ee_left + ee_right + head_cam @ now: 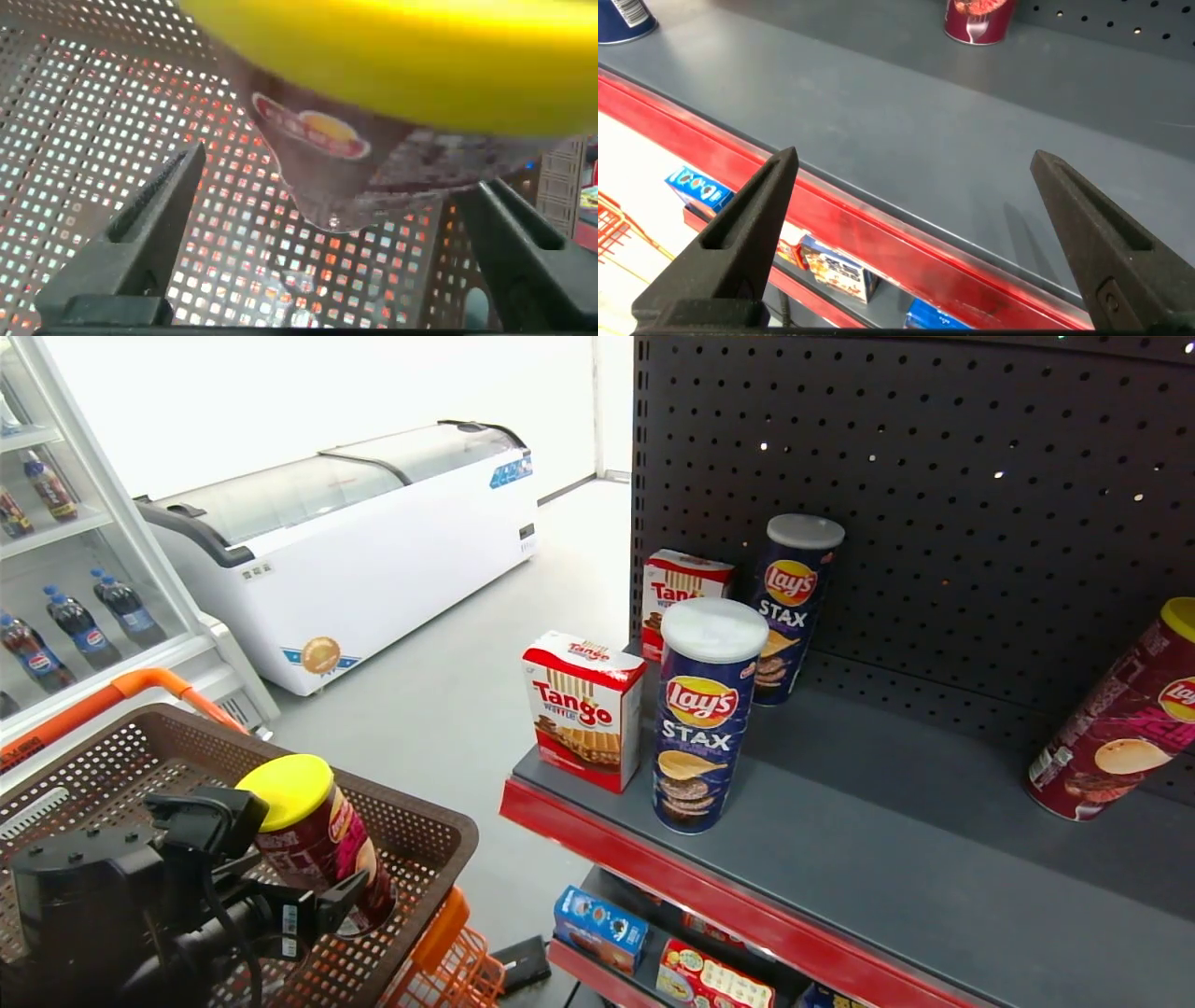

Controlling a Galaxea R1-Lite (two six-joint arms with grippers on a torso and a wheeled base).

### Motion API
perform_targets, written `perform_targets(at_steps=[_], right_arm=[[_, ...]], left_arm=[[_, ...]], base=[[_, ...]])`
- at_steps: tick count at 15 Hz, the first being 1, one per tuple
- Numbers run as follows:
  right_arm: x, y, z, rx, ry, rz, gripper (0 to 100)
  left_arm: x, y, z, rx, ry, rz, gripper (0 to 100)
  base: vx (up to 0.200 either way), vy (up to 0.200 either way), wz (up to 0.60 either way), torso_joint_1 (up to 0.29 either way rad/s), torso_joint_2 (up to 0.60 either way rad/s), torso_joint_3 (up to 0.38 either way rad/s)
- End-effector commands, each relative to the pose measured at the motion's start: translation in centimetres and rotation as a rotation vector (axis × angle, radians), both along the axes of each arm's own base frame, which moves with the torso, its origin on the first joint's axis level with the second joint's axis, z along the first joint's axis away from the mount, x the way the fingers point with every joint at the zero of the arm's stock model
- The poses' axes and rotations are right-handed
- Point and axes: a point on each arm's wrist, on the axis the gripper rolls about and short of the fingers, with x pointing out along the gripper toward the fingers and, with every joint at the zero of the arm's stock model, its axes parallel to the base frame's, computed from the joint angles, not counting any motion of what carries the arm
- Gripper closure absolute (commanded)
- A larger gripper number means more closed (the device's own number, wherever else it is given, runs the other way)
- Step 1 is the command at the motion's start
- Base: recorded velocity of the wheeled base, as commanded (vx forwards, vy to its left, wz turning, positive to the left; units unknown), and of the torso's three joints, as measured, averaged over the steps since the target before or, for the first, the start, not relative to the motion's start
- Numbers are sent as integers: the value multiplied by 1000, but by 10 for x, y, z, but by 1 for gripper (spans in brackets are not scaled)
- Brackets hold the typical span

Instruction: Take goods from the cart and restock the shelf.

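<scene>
In the cart basket [439, 845]: a maroon can [322, 845] with a yellow lid stands lid-up and a little tilted, near the corner closest to the shelf, so its side is free to take.
Left hand [338, 173]: spread wide inside the basket, with one finger on each side of the can. No squeeze shows, so I judge it not yet gripping.
Right hand [915, 161]: wide open and holding nothing, hanging over the red front edge [878, 219] of the shelf, probably waiting.
Shelf [887, 859]: a flat, matte grey deck with a broad bare stretch in the middle, the likely place for the restock.
Stock on it: two blue cans [705, 719] stand upright with wafer boxes [583, 709] beside them, faces forward. A second maroon can [1120, 719] stands upright near the pegboard [934, 476].
Materials: the cans are smooth rigid cylinders with glossy print and plastic lids, and I expect they would roll if laid down. The basket is brown perforated plastic, the boxes are flat-sided card, and the pegboard is a dark panel with rows of holes.
</scene>
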Motion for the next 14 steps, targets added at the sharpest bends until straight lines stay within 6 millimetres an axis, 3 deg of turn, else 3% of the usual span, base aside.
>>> perform_targets(at_steps=[1,2,3,10,14], right_arm=[[0,0,0,0,0,0,0],[0,0,0,0,0,2,0],[0,0,0,0,0,0,0],[0,0,0,0,0,0,0],[0,0,0,0,0,0,0]], left_arm=[[3,0,-1,-1,1,2,0],[3,0,-2,-1,-7,2,0],[8,0,-1,-1,-18,3,100],[10,-1,0,13,-19,29,100],[6,-3,20,-5,-107,11,100]], base=[[0,0,0,0,0,0],[0,0,0,0,0,0],[0,0,0,0,0,0],[0,0,0,0,0,0],[0,0,0,0,0,0]])
